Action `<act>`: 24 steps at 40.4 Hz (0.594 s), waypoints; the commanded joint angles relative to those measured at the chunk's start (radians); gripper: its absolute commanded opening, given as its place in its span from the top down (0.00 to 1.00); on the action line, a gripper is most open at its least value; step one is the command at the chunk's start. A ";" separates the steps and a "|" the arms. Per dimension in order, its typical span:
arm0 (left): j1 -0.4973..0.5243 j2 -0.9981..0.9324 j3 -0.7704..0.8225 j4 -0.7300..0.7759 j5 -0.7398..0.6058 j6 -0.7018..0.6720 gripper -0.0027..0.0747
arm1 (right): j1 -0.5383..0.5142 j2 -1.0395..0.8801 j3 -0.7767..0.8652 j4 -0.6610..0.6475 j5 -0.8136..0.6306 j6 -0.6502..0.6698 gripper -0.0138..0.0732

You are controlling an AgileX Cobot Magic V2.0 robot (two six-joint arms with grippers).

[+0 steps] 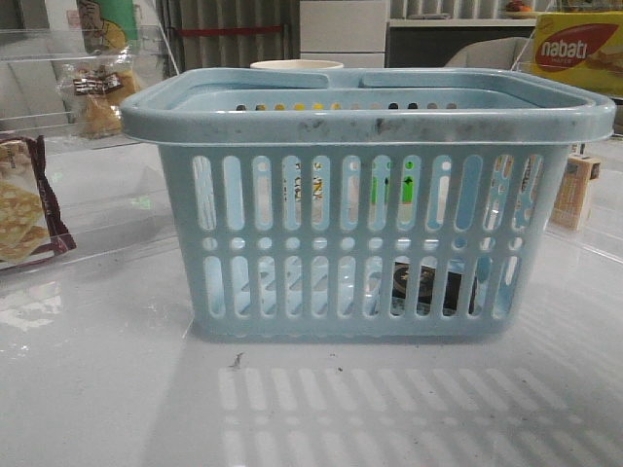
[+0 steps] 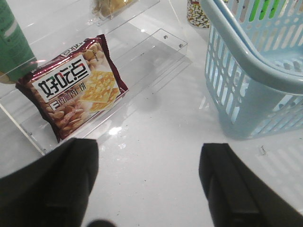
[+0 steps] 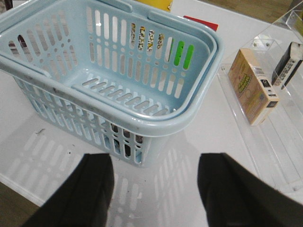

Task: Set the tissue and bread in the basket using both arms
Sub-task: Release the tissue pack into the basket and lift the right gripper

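The light-blue basket (image 1: 370,112) stands mid-table, also in the left wrist view (image 2: 255,66) and the right wrist view (image 3: 142,113). The tissue (image 1: 428,287), a dark flat packet with pale markings, shows through the slots low at the basket's front right; in the right wrist view only dark bits show through the slots. The bread (image 1: 97,97), golden-brown in a clear bag, sits on the clear shelf at the back left, and its edge shows in the left wrist view (image 2: 111,5). My left gripper (image 2: 149,184) is open and empty over the table. My right gripper (image 3: 156,189) is open and empty by the basket's corner.
A maroon-edged cracker packet (image 2: 75,87) leans on the left acrylic shelf beside a green bottle (image 2: 12,47). A patterned cup (image 2: 196,14) stands behind the basket. On the right shelf are a tan box (image 3: 251,85) and a black-and-white packet (image 3: 289,61). A yellow nabati box (image 1: 574,49) is back right.
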 commanded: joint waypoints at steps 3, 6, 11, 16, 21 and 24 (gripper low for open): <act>-0.007 0.007 -0.029 0.000 -0.072 -0.002 0.31 | 0.001 -0.002 -0.024 -0.010 -0.048 -0.006 0.26; -0.007 0.007 -0.029 0.000 -0.074 -0.002 0.31 | 0.001 -0.002 -0.024 -0.010 -0.047 -0.006 0.26; -0.007 0.007 -0.029 -0.006 -0.100 -0.002 0.31 | 0.001 -0.002 -0.024 -0.010 -0.047 -0.006 0.26; -0.007 0.007 -0.029 -0.006 -0.129 -0.002 0.31 | 0.001 -0.002 -0.024 -0.010 -0.047 -0.006 0.26; -0.003 0.034 -0.041 -0.006 -0.143 -0.004 0.29 | 0.001 -0.002 -0.024 -0.010 -0.047 -0.006 0.26; 0.002 0.076 -0.066 0.000 -0.129 -0.004 0.23 | 0.001 -0.002 -0.024 -0.010 -0.048 -0.006 0.26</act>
